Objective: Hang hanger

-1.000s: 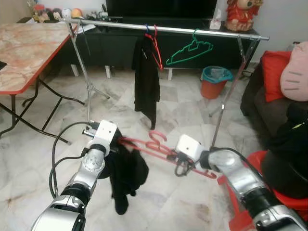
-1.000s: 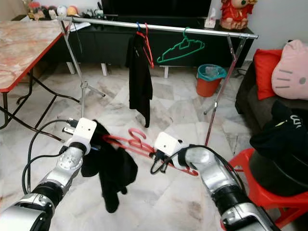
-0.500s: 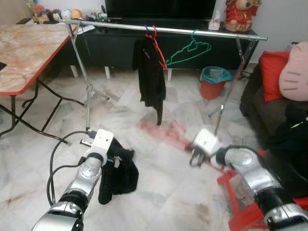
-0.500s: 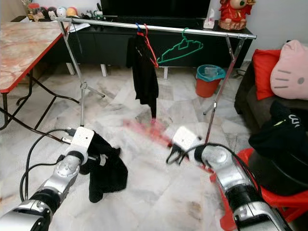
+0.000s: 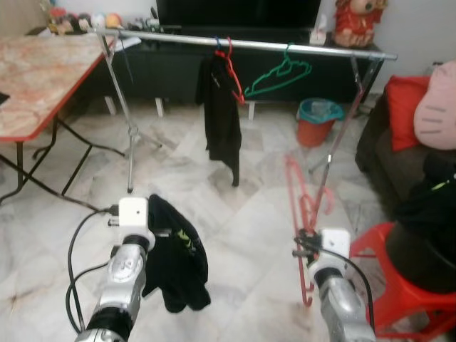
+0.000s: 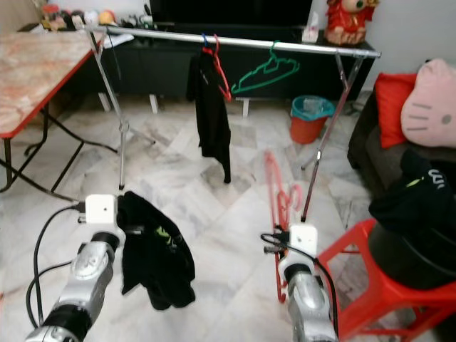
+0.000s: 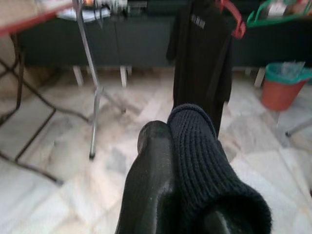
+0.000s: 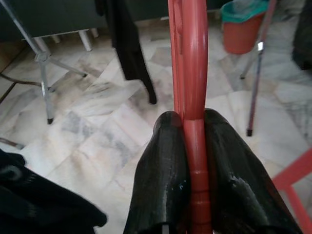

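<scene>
My right gripper (image 8: 193, 123) is shut on a red plastic hanger (image 5: 295, 191), clamping its bar between both fingers (image 8: 165, 161). The hanger stands nearly upright low on the right, empty. Low on the left, my left gripper (image 7: 168, 141) is shut on a black garment (image 5: 175, 262) that droops from it toward the floor; a ribbed cuff (image 7: 195, 146) covers one finger. Ahead stands a metal clothes rail (image 5: 178, 36). On it hang a black top (image 5: 219, 114) on another red hanger and an empty green hanger (image 5: 279, 75).
A red-edged marble folding table (image 5: 35, 78) stands at the left. An orange bin (image 5: 318, 122) sits behind the rail's right leg (image 5: 342, 135). A red stool (image 5: 402, 299) and a dark sofa with cushions (image 5: 420, 107) crowd the right. A dark TV cabinet (image 5: 164, 71) lines the back.
The red hanger has come out of the black garment. My right gripper swung it away to the right and upright; my left gripper shifted a little with the garment.
</scene>
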Controlling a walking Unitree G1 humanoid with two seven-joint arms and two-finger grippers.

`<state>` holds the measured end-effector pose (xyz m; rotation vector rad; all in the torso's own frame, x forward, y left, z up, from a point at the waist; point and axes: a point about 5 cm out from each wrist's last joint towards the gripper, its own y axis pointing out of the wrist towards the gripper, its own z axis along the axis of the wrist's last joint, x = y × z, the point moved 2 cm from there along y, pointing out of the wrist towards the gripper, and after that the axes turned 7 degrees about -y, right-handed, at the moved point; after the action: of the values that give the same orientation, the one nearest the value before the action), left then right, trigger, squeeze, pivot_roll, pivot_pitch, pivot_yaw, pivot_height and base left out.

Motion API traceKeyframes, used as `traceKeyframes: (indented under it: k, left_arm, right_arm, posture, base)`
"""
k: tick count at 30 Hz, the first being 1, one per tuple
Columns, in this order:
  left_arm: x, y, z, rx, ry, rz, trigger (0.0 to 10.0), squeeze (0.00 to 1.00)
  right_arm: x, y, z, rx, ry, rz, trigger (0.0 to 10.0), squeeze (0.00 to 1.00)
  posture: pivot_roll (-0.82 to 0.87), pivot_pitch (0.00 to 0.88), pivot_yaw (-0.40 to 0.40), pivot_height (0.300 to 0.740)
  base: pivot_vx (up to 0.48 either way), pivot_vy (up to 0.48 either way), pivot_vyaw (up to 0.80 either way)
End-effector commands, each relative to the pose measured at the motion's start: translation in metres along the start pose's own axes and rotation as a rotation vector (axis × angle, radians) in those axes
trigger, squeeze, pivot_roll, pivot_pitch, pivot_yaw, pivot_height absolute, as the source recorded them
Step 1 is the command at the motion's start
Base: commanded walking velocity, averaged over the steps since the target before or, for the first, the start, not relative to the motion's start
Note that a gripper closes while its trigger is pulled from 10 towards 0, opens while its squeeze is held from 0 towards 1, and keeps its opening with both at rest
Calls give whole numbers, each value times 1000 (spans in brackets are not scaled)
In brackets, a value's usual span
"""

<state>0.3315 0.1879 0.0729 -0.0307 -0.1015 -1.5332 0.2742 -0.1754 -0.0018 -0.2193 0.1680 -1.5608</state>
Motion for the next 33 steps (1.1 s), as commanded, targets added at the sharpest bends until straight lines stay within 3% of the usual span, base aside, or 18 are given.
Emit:
traceKeyframes:
  k: [1, 7, 15, 19, 20, 33]
  left_arm:
    - [-1, -1, 10, 53, -5, -5, 10000, 0]
    - [-11, -11, 5, 36, -3, 5, 10000, 0]
    - [-11, -7, 3, 9, 6, -3, 10000, 0]
    - [-12, -3, 4, -9, 12, -13, 10000, 0]
    - [-13, -4, 2, -15, 19, -12, 10000, 0]
    - [-19, -12, -1, -19, 52, -2, 10000, 0]
  right_arm:
    - [-2, -1, 7, 47, -16, -9, 10000, 0]
    - [9, -7, 9, 87, -54, -74, 10000, 0]
    - [13, -9, 16, 122, -68, -115, 10000, 0]
    - [26, -6, 18, 127, -45, -179, 10000, 0]
    - [29, -6, 16, 120, -76, -185, 10000, 0]
    - [20, 3, 17, 105, -94, -129, 10000, 0]
  posture:
    - [2, 0, 16, 740]
    - [-10, 0, 37, 740]
    - [-50, 0, 86, 740]
    - [-59, 0, 102, 740]
    - [-46, 0, 93, 740]
    - [20, 0, 38, 740]
  base:
    - [0, 0, 0]
    - [0, 0, 0]
    - [0, 0, 0]
    - [0, 131, 0]
    - [0, 300, 0]
    - [0, 302, 0]
